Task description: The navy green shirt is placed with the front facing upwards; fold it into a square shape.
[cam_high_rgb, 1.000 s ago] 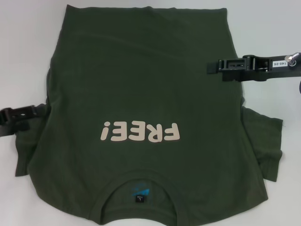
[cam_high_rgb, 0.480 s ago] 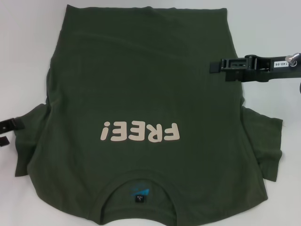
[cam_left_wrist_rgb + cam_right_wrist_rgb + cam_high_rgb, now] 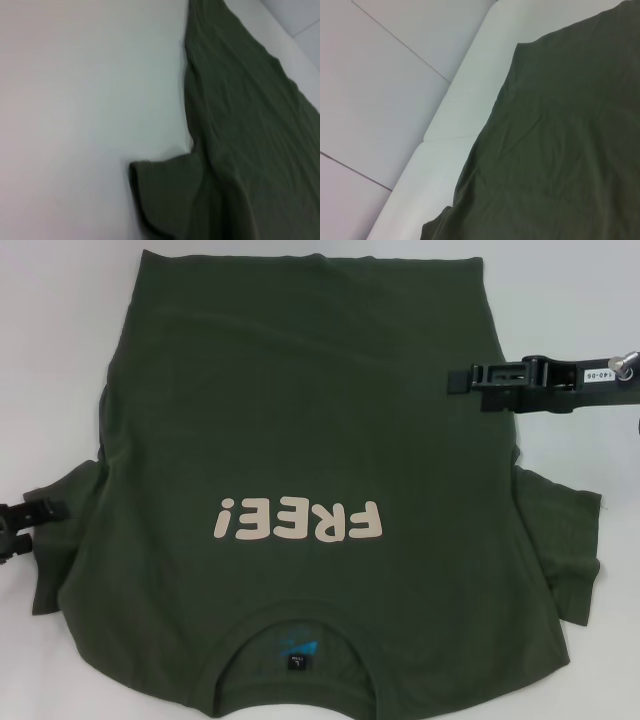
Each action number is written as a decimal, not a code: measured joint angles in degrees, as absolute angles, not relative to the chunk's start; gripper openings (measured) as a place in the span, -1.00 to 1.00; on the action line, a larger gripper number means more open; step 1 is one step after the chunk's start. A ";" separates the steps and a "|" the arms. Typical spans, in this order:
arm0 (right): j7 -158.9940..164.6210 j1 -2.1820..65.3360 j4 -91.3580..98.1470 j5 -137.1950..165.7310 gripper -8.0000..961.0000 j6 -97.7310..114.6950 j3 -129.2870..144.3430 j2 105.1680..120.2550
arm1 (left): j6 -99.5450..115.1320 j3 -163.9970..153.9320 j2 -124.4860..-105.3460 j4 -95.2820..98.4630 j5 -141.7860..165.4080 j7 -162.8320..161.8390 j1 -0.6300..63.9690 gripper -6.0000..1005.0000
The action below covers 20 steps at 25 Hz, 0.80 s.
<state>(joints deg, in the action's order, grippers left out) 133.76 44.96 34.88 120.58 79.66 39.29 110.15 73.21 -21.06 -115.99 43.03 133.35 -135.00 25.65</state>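
The navy green shirt [image 3: 310, 490] lies flat on the white desk [image 3: 60, 340], front up, collar nearest you and hem farthest away, filling most of the head view. Use the cream "FREE!" lettering [image 3: 298, 521] as your landmark.

The left claw [image 3: 25, 518] sits at the left sleeve's outer edge, level with the lettering and well out to its left. It looks placed there to take the sleeve for an inward fold. It's wide open and not holding cloth; its tips sit right at the fabric edge.

The right claw [image 3: 460, 378] hovers at the shirt's right side edge, beyond the lettering toward the hem and off to its right. Probably staged to grab the side seam so both arms can fold the sides in. It's also empty, but how far it's open can't be told from here; the wrist views show only cloth and desk.

Shirt look: dark green, matte cotton, short sleeves. The body is mostly smooth with light wrinkles; the right sleeve spreads out rumpled, and the left sleeve's end curls a little in the left wrist view. A small blue label [image 3: 297, 649] sits inside the round collar, nearer you than the lettering. No fold is visible yet, so the task looks barely begun.
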 joint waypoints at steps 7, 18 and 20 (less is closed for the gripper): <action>133.77 44.96 34.89 120.58 0.95 79.40 39.29 110.12 | 72.91 -22.96 -115.93 42.73 134.40 -135.14 26.42 0.68; 133.77 44.57 34.89 120.59 0.95 79.23 38.63 110.02 | 72.87 -24.15 -115.92 42.73 136.30 -135.22 26.93 0.49; 133.77 44.51 34.89 120.58 0.95 79.22 38.59 109.98 | 72.82 -24.16 -115.92 42.86 136.48 -135.20 26.96 0.44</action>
<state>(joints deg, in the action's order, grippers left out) 133.77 44.51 34.89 120.58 79.22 38.59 109.98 72.82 -24.16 -115.92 42.86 136.48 -135.20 26.96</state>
